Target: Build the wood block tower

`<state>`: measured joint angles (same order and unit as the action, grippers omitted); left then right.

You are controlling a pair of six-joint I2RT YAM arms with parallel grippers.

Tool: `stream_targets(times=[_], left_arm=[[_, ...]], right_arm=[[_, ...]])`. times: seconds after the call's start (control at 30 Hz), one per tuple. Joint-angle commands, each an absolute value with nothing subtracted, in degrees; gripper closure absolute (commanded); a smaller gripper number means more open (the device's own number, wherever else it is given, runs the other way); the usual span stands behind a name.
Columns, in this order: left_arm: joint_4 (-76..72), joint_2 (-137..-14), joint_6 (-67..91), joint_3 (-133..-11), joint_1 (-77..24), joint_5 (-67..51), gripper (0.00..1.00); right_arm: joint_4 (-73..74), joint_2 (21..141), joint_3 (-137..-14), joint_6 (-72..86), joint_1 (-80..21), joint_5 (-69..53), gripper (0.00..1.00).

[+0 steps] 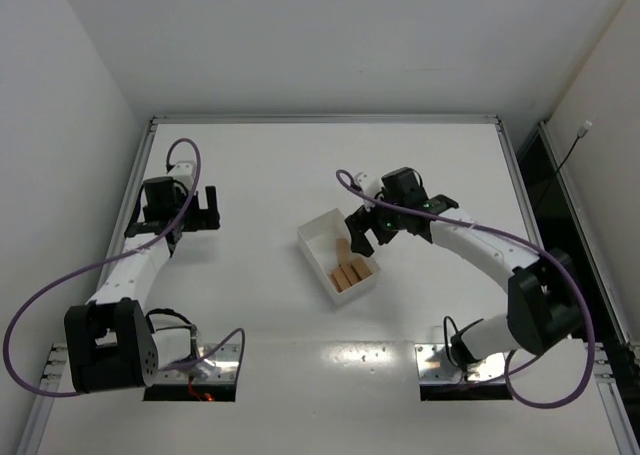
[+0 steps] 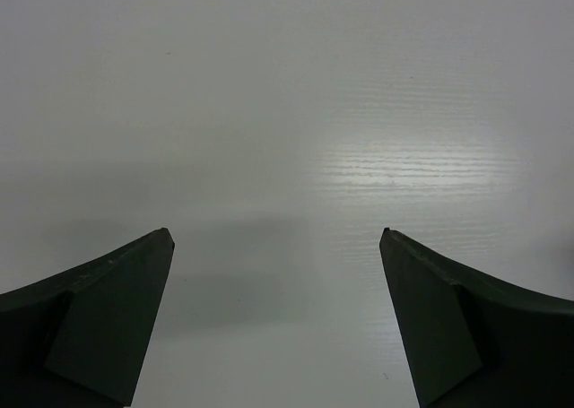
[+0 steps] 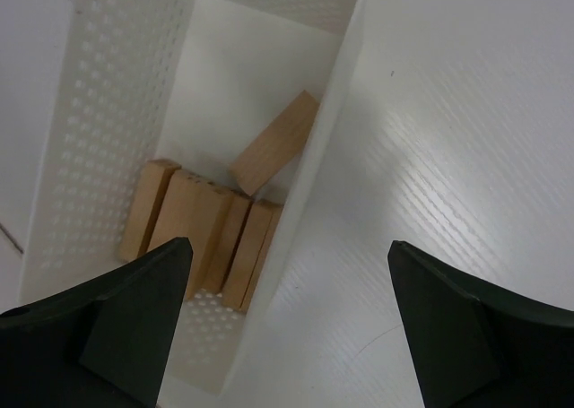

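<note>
Several light-brown wood blocks [image 3: 202, 233] lie side by side in the near end of a white perforated bin [image 3: 99, 121]. One more block [image 3: 273, 143] leans slanted behind them. From above, the blocks [image 1: 351, 272] fill the bin's [image 1: 322, 227] lower end. My right gripper [image 3: 289, 245] is open just above the bin's right wall, one finger over the blocks and the other over the table; it holds nothing. In the top view it [image 1: 365, 237] hovers at the bin's right side. My left gripper [image 2: 276, 233] is open over bare table, far left [image 1: 178, 220]. No tower is built yet.
The white table [image 1: 300, 165] is ringed by a metal rail, with white walls behind and to the sides. Purple cables loop from both arms. The arm bases [image 1: 110, 345] sit at the near edge.
</note>
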<state>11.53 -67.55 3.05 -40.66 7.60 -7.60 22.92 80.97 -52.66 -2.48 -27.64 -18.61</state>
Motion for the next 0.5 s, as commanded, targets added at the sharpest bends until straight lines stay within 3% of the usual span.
stream_targets(times=[0.0,0.07,0.37,0.43,0.47], left_arm=[[10.5,-67.8,3.1,-42.7,8.3,-6.1,0.01],[10.5,-68.3,3.1,-42.7,8.3,-5.5,0.01],[10.5,-71.3,3.1,-43.2,8.3,-4.2,0.01],[9.8,-71.9,3.1,-43.2,8.3,-3.7,0.01],[9.8,-71.9,3.1,-43.2,8.3,-3.7,0.01]], right_arm=[[21.1,83.8,-54.9,-0.7,-28.5,-12.9,0.12],[20.5,86.6,-55.5,0.7,-28.5,-12.4,0.12],[21.0,95.6,-59.8,3.9,-30.3,-10.6,0.4],[21.0,95.6,-59.8,3.9,-31.9,-10.1,0.52],[20.5,95.6,-59.8,4.4,-31.9,-9.2,0.63]])
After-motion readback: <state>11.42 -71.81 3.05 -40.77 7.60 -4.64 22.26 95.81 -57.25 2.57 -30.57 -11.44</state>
